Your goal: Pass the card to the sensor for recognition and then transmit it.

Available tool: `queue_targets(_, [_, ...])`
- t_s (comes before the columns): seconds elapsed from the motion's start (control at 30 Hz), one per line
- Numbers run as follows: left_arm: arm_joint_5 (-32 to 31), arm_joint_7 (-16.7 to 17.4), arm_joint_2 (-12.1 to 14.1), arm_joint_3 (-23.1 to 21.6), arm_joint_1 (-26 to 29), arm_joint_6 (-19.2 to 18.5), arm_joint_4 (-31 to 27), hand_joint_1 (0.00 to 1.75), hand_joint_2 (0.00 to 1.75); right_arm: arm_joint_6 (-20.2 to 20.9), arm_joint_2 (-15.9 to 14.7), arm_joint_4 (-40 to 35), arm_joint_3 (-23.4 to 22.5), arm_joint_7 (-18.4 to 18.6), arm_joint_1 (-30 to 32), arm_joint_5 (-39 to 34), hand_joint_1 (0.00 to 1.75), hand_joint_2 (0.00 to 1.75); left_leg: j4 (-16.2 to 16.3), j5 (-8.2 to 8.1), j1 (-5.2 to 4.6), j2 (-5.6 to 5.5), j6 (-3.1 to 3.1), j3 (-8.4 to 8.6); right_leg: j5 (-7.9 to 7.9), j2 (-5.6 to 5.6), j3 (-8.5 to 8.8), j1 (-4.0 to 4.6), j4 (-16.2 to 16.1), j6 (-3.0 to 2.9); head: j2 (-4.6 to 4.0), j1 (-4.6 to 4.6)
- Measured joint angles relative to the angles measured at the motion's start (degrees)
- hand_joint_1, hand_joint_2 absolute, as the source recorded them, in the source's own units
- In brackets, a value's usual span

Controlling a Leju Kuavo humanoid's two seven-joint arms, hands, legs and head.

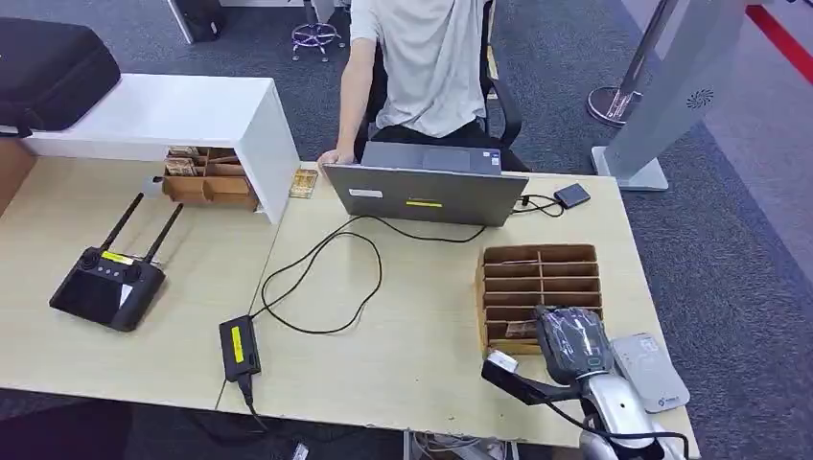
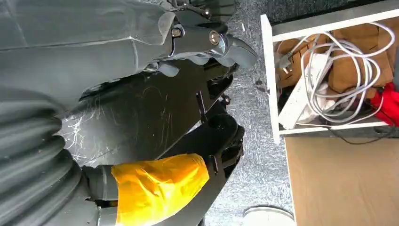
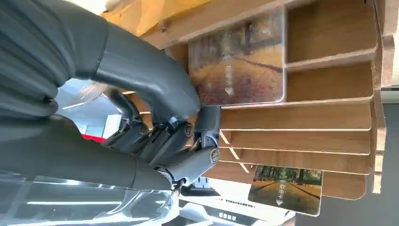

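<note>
Nearest, the right hand [image 3: 160, 127] reaches for a card [image 3: 237, 66] in the slotted wooden rack [image 1: 537, 287], to lift it toward the sensor [image 1: 652, 369].

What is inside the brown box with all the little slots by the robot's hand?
The wooden slotted box holds a card with an autumn road picture; a second card sticks out lower down. The right hand covers part of the slots, hiding anything behind it.

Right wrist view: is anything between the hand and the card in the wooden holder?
No. In the right wrist view the right hand is already at the card, its thumb against the card's edge in the wooden card holder.
</note>
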Motion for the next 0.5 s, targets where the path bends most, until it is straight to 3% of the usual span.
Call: queue_targets(0.5, [0.0,-0.17,0.0,0.0,0.0,-0.07,0.0,0.0,1.75,-0.17,0.0,0.0,0.11,0.13,0.05,-0.15,0.0,1.75,0.0,0.0,0.0,0.0,0.0,0.0,0.0,0.0,-0.01,0.0,0.0,0.0,0.0,-0.02])
